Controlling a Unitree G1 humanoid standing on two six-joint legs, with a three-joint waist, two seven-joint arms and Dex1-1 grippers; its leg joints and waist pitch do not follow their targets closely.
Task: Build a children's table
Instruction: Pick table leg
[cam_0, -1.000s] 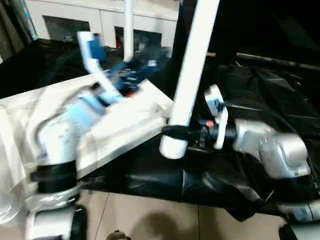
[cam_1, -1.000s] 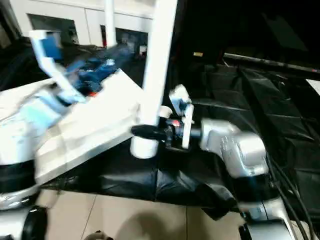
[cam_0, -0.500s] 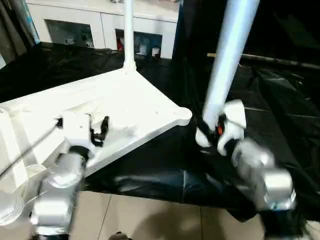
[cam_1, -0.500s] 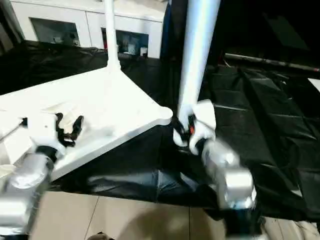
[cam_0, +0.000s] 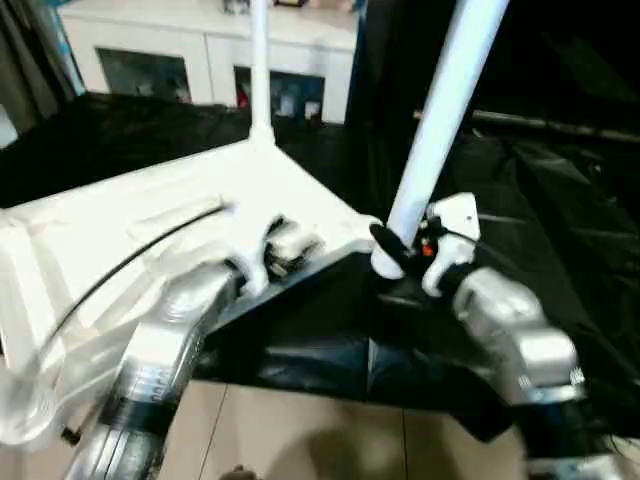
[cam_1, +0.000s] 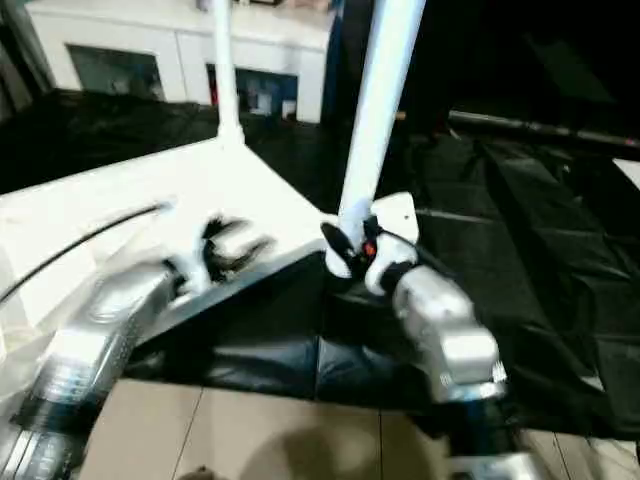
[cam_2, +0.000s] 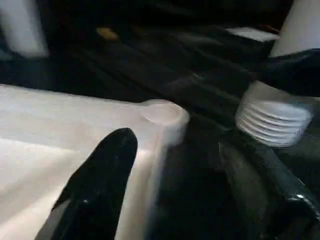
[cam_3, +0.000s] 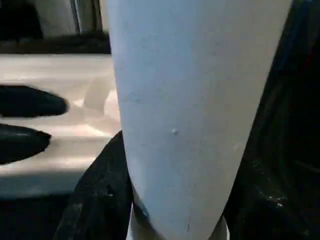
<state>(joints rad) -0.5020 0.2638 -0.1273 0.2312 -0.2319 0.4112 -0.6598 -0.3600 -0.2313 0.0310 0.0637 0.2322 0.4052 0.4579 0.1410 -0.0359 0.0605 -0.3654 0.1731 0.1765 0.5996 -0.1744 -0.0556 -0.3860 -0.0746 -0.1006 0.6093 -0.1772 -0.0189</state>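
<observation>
handling: leg looks light, stiff, smooth hollow plastic, so grip low near the threads | right claw clamped on it, threaded end just beside the top's corner socket | left claw spread over the top, empty | hidden: leg's upper end cut off, left claw blurry

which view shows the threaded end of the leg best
The left wrist view: the ridged threads of the leg show plainly, near the tabletop's corner socket. Both eye views show the leg slanting in the right claw, its lower tip showing just below. The right wrist view shows its smooth shaft.
</observation>
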